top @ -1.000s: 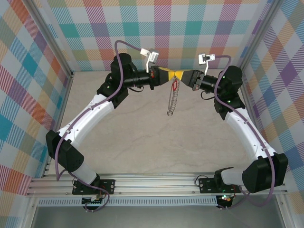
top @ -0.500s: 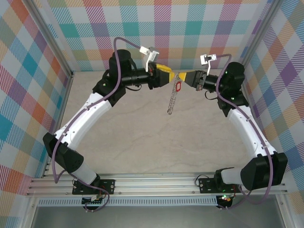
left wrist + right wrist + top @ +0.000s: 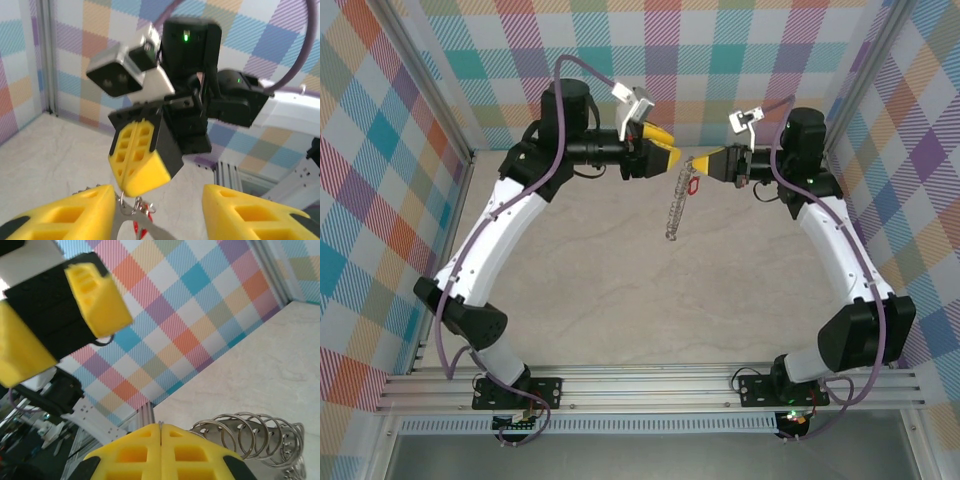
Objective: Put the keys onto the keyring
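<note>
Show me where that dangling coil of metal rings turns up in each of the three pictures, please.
Top external: the keyring hangs at upper centre, below the right gripper.
Left wrist: bottom centre, a bit of the keyring under the right gripper's yellow tip.
Right wrist: bottom right, the keyring's loops beside the shut right gripper.
Shared landmark: the right gripper, which pinches the ring.

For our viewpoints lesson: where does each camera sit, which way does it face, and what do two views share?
Top external: above and behind, looking down at the table; both arms, left gripper and right gripper show.
Left wrist: faces the right gripper; own open fingers below.
Right wrist: faces the left gripper and plaid wall; own shut fingers below.
Shared: the keyring hanging from the right gripper.
</note>
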Motion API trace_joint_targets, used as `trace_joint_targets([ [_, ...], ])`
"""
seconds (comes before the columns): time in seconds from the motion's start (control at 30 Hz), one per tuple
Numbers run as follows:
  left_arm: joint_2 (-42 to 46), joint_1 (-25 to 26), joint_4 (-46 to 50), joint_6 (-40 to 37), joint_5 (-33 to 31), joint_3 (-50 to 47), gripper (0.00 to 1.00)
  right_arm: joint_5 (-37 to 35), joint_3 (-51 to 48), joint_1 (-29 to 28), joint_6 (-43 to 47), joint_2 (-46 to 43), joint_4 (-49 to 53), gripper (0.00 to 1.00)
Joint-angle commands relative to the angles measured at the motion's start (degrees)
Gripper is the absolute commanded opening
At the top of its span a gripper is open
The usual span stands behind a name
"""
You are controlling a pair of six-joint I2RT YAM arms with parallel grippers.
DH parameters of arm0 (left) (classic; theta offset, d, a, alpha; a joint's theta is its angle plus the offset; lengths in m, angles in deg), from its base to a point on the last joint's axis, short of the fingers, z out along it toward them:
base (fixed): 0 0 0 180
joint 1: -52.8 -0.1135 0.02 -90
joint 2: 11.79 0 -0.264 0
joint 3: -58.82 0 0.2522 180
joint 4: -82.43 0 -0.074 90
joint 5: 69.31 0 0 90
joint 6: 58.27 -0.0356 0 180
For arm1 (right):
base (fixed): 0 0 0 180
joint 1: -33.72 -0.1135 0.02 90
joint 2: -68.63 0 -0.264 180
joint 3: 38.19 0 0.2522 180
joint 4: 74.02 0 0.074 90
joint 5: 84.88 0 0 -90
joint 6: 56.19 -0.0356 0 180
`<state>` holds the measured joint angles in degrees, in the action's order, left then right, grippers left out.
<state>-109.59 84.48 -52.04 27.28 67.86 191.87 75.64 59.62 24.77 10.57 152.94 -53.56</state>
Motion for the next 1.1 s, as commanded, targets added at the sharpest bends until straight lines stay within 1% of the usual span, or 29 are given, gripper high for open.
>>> trace_joint_targets([
  [0.0, -2.9, -1.0, 7.3, -3.4, 4.4, 3.6, 0.42, 6.2, 3.2, 0.3, 3.4, 1.3, 2.9, 0.0],
  [0.03, -3.7, -1.2, 8.0, -3.5, 5.0, 4.6, 0.4, 5.8, 3.2, 0.4, 3.6, 1.4, 3.1, 0.0],
  [0.1, -4.8, -1.3, 8.8, -3.6, 5.8, 5.9, 0.38, 5.7, 3.1, 0.3, 3.2, 1.6, 2.7, 0.0],
  [0.27, -7.0, -1.4, 9.1, -2.5, 7.7, 7.5, 0.3, 5.1, 1.5, 0.3, 0.1, 1.6, -1.3, 0.0],
  [0.4, -8.2, -1.3, 8.9, -1.8, 8.6, 8.1, 0.27, 4.6, 0.7, 0.3, -1.2, 1.4, -3.0, 0.0],
  [0.83, -10.2, -1.1, 8.1, 0.0, 10.5, 8.7, 0.27, 3.8, -0.2, 0.3, -3.5, 1.2, -5.9, 0.0],
  [1.07, -11.0, -0.8, 7.8, 0.3, 10.6, 8.8, 0.27, 3.5, -0.2, 0.3, -4.1, 1.3, -6.7, 0.0],
])
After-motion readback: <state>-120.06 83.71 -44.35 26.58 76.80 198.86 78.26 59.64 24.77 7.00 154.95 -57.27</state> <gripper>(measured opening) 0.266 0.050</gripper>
